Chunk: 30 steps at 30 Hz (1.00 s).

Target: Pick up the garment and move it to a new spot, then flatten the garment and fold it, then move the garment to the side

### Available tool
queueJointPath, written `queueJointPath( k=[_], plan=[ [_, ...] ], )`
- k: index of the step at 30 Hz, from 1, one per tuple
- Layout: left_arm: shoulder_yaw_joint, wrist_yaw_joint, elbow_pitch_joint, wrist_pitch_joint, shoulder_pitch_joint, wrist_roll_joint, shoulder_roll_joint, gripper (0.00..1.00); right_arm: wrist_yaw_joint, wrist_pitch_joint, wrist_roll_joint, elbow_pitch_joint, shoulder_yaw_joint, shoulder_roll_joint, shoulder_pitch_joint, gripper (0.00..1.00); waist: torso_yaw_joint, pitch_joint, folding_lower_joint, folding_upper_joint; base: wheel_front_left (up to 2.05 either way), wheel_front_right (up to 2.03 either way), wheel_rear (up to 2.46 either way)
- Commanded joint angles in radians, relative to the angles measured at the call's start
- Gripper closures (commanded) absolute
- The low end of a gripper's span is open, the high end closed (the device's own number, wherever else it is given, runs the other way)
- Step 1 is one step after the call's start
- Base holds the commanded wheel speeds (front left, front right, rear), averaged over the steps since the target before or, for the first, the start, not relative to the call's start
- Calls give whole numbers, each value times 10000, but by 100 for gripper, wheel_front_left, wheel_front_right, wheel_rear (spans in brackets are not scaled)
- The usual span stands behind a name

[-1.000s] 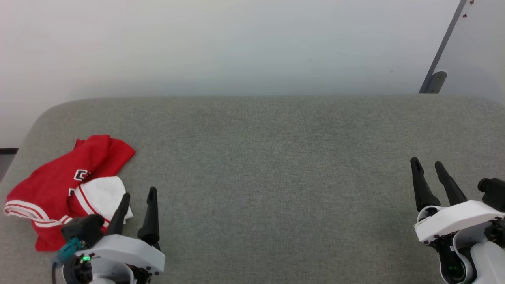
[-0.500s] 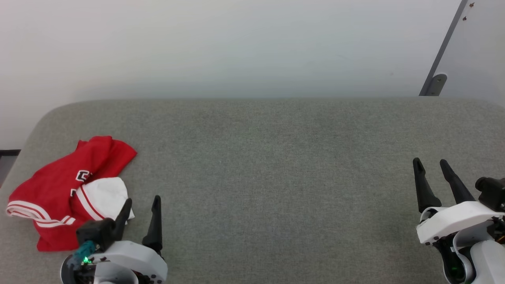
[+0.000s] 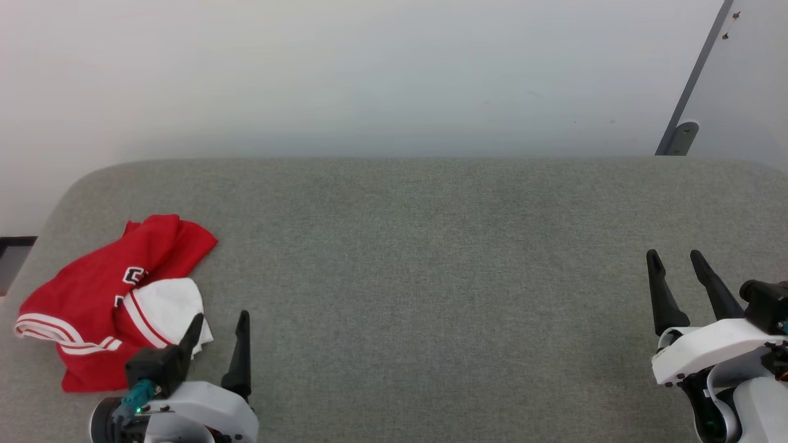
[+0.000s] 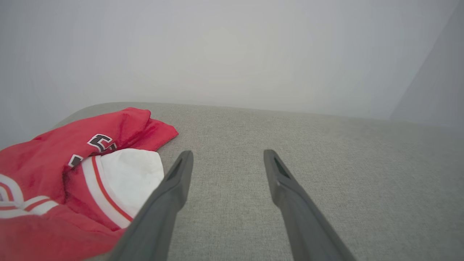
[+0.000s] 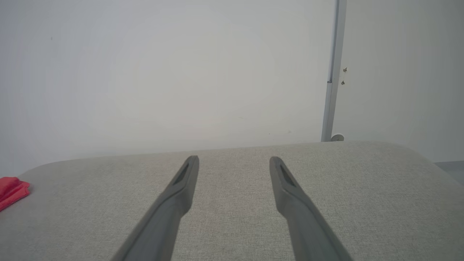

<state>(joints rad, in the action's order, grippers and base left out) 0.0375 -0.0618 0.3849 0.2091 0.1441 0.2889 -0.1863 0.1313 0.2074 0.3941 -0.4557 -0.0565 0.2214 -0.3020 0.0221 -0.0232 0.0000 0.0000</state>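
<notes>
Currently, the red jersey T-shirt (image 3: 86,301) lies crumpled near the counter's (image 3: 431,277) front-left corner. One white sleeve (image 3: 169,307) with red-and-white striped trim is folded on top, and a bit of black lettering shows above it. The left claw (image 3: 221,315) sits just beside the shirt's right edge with its two dark fingers spread apart and nothing between them. No finger touches the sleeve. The right claw (image 3: 673,254) is well apart, over the counter's front-right area, likewise spread wide and empty. A pale wall (image 3: 369,74) rises behind the counter's far edge, with a grey metal post (image 3: 695,80) at its right.
</notes>
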Motion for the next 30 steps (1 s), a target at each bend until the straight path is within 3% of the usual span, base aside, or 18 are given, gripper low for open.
queueJointPath(
  k=[1, 19, 30],
  plan=[
    [-71, -58, 4, 63, 179, -138, 19, 0, -8, 93, -167, 15, -27, 49, -73, 0, 3, 0, 0, 0, 0, 0, 0],
    [-597, -445, -146, 423, 131, -1022, 346, 0, -9, 426, -699, 196, 261, -136, 133, 0, 148, 5, 0, 0, 0, 0, 0],
    [-759, -650, -74, 553, 224, -1035, 508, 0, -10, 590, -1044, 331, 589, -283, 278, 0, 174, 63, 0, 0, 0, 0, 0]
  ],
)
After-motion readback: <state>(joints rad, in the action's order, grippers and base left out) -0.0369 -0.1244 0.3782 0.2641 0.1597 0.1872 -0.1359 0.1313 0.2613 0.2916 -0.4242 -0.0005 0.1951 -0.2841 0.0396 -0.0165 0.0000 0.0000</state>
